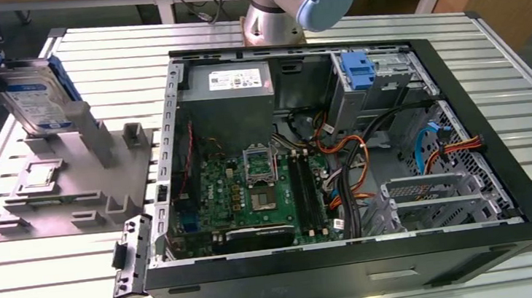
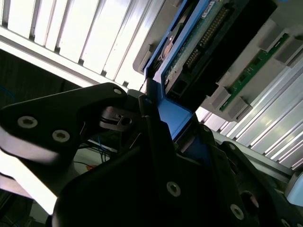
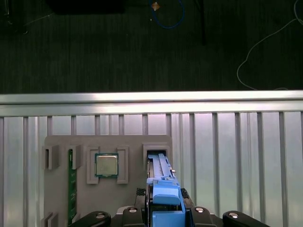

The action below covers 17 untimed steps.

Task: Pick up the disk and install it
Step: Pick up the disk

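Your gripper (image 3: 165,213) pinches the disk (image 1: 35,98) by its blue rail (image 3: 163,189); it's likely stiff, weighty and shock-sensitive.

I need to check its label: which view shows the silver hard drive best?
The exterior view: the flat silver hard drive with blue plastic rails stands upright at the grey fixture, label facing the camera. The second wrist view shows its circuit-board side; the first wrist view sees it edge-on.
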Available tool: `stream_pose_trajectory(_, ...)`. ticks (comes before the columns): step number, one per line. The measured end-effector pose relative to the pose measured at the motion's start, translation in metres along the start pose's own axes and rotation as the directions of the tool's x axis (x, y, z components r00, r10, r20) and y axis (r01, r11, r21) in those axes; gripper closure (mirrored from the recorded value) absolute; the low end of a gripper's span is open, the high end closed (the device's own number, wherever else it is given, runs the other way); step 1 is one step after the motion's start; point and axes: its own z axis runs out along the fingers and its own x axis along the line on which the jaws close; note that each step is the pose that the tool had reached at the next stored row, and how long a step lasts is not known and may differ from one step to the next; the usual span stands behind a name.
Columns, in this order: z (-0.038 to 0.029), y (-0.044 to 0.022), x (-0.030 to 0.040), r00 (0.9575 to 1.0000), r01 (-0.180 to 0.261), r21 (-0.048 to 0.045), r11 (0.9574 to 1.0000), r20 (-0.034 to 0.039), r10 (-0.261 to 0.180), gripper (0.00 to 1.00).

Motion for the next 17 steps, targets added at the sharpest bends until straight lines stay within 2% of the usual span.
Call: stream_pose_trajectory(17,-0.0069,0.0001,-0.0003,1.0,0.0,0.0002,1.0,0.0001,0.0,0.63)
